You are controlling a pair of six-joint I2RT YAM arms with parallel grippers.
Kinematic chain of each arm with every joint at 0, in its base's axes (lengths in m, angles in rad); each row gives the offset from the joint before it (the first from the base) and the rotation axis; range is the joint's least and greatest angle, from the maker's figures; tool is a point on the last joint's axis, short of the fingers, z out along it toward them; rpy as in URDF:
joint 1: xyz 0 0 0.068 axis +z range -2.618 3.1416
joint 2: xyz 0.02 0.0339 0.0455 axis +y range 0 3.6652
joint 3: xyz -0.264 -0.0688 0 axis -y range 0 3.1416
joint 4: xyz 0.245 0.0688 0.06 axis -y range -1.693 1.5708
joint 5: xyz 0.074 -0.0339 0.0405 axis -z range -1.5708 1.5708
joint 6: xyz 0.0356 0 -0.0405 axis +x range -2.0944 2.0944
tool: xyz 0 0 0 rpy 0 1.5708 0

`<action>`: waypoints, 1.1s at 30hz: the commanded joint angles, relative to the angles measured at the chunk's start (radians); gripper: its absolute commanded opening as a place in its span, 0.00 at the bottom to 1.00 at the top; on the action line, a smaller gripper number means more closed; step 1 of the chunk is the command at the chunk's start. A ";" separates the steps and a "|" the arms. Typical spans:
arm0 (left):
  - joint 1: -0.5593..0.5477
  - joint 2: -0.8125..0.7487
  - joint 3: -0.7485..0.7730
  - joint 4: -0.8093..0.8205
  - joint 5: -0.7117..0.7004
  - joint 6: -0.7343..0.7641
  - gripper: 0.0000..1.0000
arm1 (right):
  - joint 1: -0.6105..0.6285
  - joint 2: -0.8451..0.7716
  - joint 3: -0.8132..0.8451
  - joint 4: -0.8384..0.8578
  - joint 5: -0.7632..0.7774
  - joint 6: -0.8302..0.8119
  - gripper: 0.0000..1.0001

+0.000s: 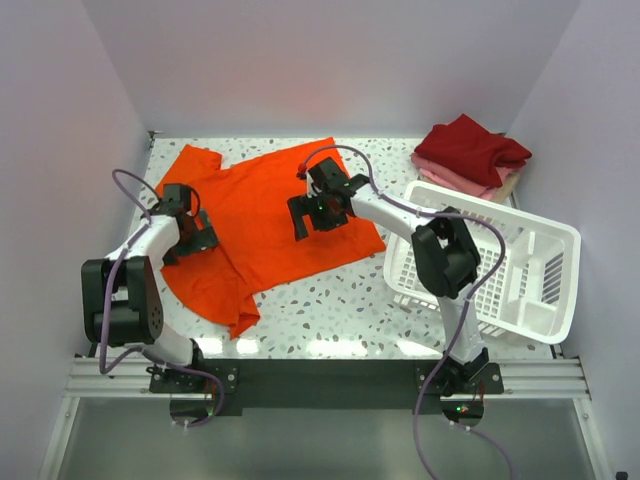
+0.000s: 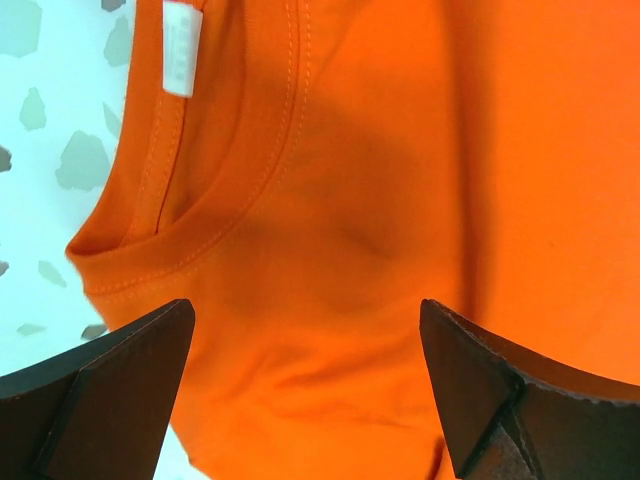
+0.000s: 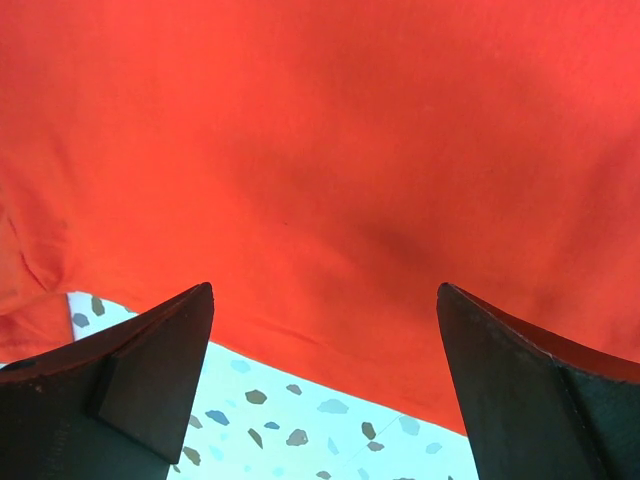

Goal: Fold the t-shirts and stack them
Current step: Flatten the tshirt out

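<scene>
Left gripper (image 2: pixel 305 330) spread wide over the orange t-shirt (image 2: pixel 420 180)
Its dark fingers (image 2: pixel 110 390) sit at 7 and 5 o'clock with cloth between them; the stitched collar (image 2: pixel 185 245) curves at 9 o'clock, a white label (image 2: pixel 182 45) lies at 11, and the speckled table (image 2: pixel 45 160) shows at 10.

Black-and-white arms (image 1: pixel 388 211), seemingly lilac cables (image 1: pixel 345 149)

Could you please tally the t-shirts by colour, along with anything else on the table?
Orange-red t-shirt, spread out: 1
Dark red folded t-shirt: 1
Pink folded t-shirt: 1
Beige folded t-shirt: 1
White lattice basket: 1
Total: 5
</scene>
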 commanded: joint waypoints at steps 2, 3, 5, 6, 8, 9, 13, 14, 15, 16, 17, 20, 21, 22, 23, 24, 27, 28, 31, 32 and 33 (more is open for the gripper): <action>0.044 0.075 0.007 0.115 0.042 0.009 1.00 | 0.013 0.032 -0.021 0.000 0.037 0.025 0.96; 0.059 0.087 0.014 0.119 0.044 0.015 1.00 | 0.013 0.038 -0.021 -0.003 0.045 0.030 0.96; 0.078 0.132 0.041 0.129 0.046 0.029 1.00 | 0.013 0.057 -0.018 -0.011 0.057 0.034 0.96; 0.094 0.149 0.053 0.133 0.046 0.032 1.00 | 0.013 0.063 -0.015 -0.011 0.063 0.040 0.96; 0.110 0.205 0.098 0.135 0.055 0.044 1.00 | 0.013 0.083 -0.006 -0.020 0.066 0.048 0.96; 0.119 0.225 0.115 0.136 0.056 0.045 1.00 | 0.013 0.089 -0.005 -0.020 0.068 0.057 0.96; 0.128 0.328 0.216 0.127 0.064 0.052 0.99 | 0.014 0.118 0.017 -0.034 0.077 0.074 0.96; 0.131 0.368 0.256 0.126 0.062 0.052 0.99 | 0.013 0.127 0.018 -0.037 0.080 0.077 0.96; 0.134 0.392 0.280 0.121 0.061 0.053 0.99 | 0.014 0.135 0.024 -0.039 0.082 0.083 0.96; 0.137 0.415 0.331 0.107 0.059 0.055 0.99 | 0.014 0.139 0.037 -0.043 0.079 0.086 0.96; 0.141 0.437 0.357 0.100 0.059 0.055 0.99 | 0.014 0.145 0.044 -0.045 0.080 0.088 0.96; 0.150 0.532 0.464 0.067 0.050 0.064 0.99 | 0.014 0.173 0.089 -0.063 0.077 0.100 0.96; 0.151 0.544 0.490 0.061 0.046 0.068 0.99 | 0.014 0.187 0.101 -0.068 0.076 0.109 0.96; 0.153 0.560 0.517 0.052 0.044 0.075 0.99 | 0.017 0.193 0.127 -0.071 0.074 0.111 0.96; 0.154 0.584 0.570 0.047 0.041 0.078 0.99 | 0.017 0.199 0.139 -0.078 0.069 0.118 0.96; 0.154 0.598 0.598 0.037 0.041 0.085 0.99 | 0.020 0.210 0.153 -0.083 0.068 0.122 0.96; 0.154 0.650 0.714 0.014 0.041 0.099 0.99 | 0.025 0.227 0.210 -0.100 0.059 0.134 0.96; 0.154 0.658 0.763 0.000 0.044 0.113 0.99 | 0.028 0.233 0.233 -0.104 0.057 0.135 0.96; 0.154 0.657 0.820 0.001 0.061 0.136 0.99 | 0.031 0.241 0.274 -0.115 0.059 0.139 0.96; 0.154 0.632 0.828 0.001 0.081 0.141 1.00 | 0.031 0.241 0.287 -0.120 0.060 0.140 0.96; 0.150 0.614 0.831 0.010 0.088 0.150 1.00 | 0.031 0.241 0.297 -0.126 0.065 0.134 0.96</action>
